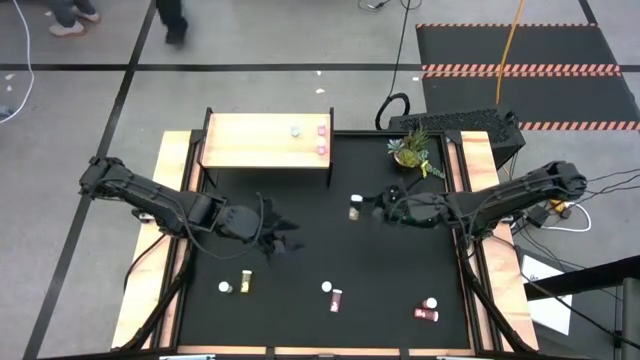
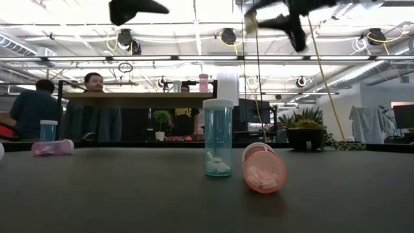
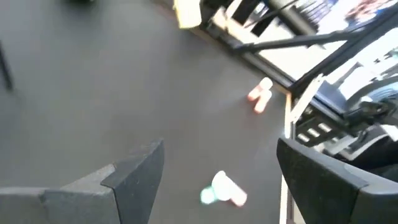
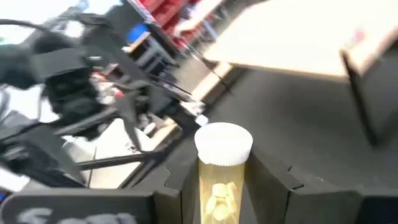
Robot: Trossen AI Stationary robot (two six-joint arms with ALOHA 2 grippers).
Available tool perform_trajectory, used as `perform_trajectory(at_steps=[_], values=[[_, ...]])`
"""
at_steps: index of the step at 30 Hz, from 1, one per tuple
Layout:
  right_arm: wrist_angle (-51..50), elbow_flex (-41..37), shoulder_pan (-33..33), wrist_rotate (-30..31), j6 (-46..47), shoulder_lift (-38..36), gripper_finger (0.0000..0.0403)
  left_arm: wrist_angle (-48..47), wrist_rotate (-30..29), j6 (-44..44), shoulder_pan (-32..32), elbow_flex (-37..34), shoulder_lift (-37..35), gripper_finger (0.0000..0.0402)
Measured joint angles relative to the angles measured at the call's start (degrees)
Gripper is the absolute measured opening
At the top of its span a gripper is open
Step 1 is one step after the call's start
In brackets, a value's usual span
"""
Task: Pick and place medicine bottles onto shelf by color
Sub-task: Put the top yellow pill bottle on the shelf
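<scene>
Medicine bottles lie scattered over the black table (image 1: 300,250), the largest surface, bounded by wooden side rails. At its far edge stands the shelf (image 1: 255,140), a pale board on thin black legs, already carrying three bottles near its right end: one bluish (image 1: 295,130) and two pink (image 1: 322,129), the pink pair set together, presumably so that colours stay grouped. The left arm reaches in over the table's left-centre; the left gripper (image 1: 275,236) hangs above the surface with jaws spread wide and nothing between them, and its wrist view looks down on a teal bottle and a pink one (image 3: 222,190) lying together, so it seems poised to choose among the loose ones. The right gripper (image 1: 372,210) is clamped on a yellow bottle (image 4: 221,177) with a white cap, held upright above the table's middle, probably for carrying toward the shelf. Loose bottles remain near the front edge: a yellow pair (image 1: 238,284) at left, a central pair (image 1: 332,295), and red ones (image 1: 427,310) at right. A potted plant (image 1: 412,150) stands beside the shelf, clear of the work.
</scene>
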Motion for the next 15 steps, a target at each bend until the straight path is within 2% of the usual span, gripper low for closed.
perform_trajectory(at_steps=[5, 15], values=[[4.6, 6.9, 0.6, -5.1, -12.1, 5.0, 0.0107, 7.1, -0.2, 6.0, 1.2, 0.0, 0.4, 0.0310], [5.9, 18.5, 0.5, -16.7, -26.6, 12.9, 0.0105, 18.5, 3.3, 13.7, 3.6, -0.1, 0.9, 0.0310]])
